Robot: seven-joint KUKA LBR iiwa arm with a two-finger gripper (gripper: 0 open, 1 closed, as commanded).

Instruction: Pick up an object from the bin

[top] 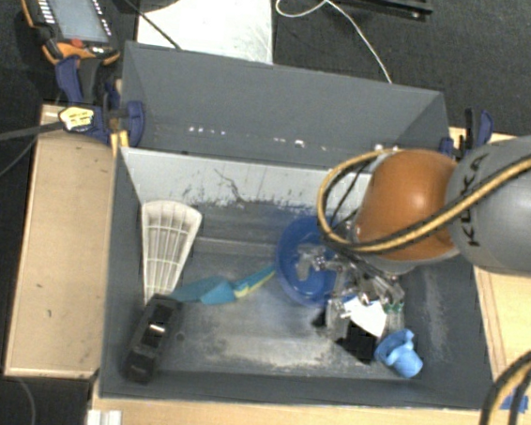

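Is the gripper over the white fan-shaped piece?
No, the gripper is on the right side, next to the blue bowl, while the white fan-shaped piece lies far to the left.

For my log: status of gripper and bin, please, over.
Gripper low over a black-and-white thing, right part of bin. Blue bowl beside it, blue toy figure close by.

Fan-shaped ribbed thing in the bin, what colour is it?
White; the fan-shaped thing shows best in camera view.
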